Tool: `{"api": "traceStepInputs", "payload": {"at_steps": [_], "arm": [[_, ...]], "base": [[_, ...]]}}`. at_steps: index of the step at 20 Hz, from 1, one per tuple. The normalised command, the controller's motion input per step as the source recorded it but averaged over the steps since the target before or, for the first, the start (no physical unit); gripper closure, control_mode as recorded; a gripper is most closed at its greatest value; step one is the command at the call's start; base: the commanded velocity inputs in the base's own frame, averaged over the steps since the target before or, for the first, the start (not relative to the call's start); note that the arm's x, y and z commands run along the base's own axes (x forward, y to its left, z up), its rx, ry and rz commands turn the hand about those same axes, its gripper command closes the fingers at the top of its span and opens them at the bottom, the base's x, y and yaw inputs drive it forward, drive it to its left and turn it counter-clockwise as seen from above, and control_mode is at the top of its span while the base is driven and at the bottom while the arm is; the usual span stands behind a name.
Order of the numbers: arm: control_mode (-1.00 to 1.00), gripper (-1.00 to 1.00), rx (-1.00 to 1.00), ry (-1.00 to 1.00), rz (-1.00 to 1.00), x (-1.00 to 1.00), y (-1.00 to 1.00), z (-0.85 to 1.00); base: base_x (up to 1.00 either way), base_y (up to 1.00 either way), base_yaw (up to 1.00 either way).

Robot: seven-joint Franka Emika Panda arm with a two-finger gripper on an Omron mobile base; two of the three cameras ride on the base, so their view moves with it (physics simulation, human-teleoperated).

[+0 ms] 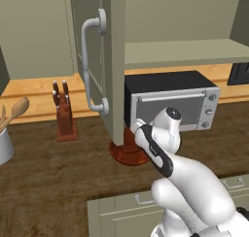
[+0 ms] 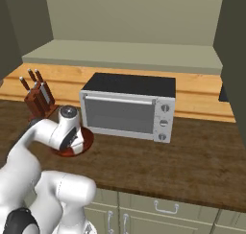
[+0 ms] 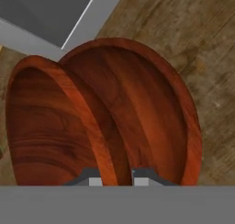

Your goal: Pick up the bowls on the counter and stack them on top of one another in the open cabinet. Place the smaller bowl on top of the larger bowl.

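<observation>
- Reddish-brown wood: the smaller bowl (image 3: pixel 50 126) is tilted up in the hand view, its right rim running down between the two finger tips (image 3: pixel 95 178), over the wider larger bowl (image 3: pixel 151 113).
- The gripper (image 3: pixel 117 179) is clamped on that rim of the smaller bowl, jaws narrow, one tip inside the bowl and one outside.
- The larger bowl lies flat on the dark counter (image 3: pixel 202 44); only this view separates the two bowls.
- From the left base view a reddish-brown bowl base (image 1: pixel 127 154) shows under the hand, just in front of the toaster oven (image 1: pixel 172 105), partly behind the cabinet door (image 1: pixel 104 61) with its curved handle (image 1: pixel 90 61).
- That view also shows a knife block (image 1: pixel 64 115) to the left.
- The right base view gives the cabinet shelf (image 2: pixel 125 53) above the oven, bare, and the bowl (image 2: pixel 79 144) beside the oven's left corner.
</observation>
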Motion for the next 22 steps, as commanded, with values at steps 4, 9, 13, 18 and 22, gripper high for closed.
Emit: {"api": "traceStepInputs", "payload": {"at_steps": [4,9,13,18,22], "arm": [[-1.0,1.0,-0.02,0.12,0.0,0.21,0.0,-0.31],[-1.0,1.0,-0.07,0.08,0.0,0.16,0.15,-0.07],[-1.0,-1.0,-0.06,0.01,0.0,0.04,0.13,0.0],[-1.0,-1.0,0.03,0.0,-0.01,-0.16,-0.13,0.48],[-1.0,-1.0,0.12,0.07,-0.06,-0.52,-0.47,0.8]], "base": [[0.0,0.0,0.0],[0.0,0.0,0.0],[0.0,0.0,0.0],[0.0,0.0,0.0],[0.0,0.0,0.0]]}}
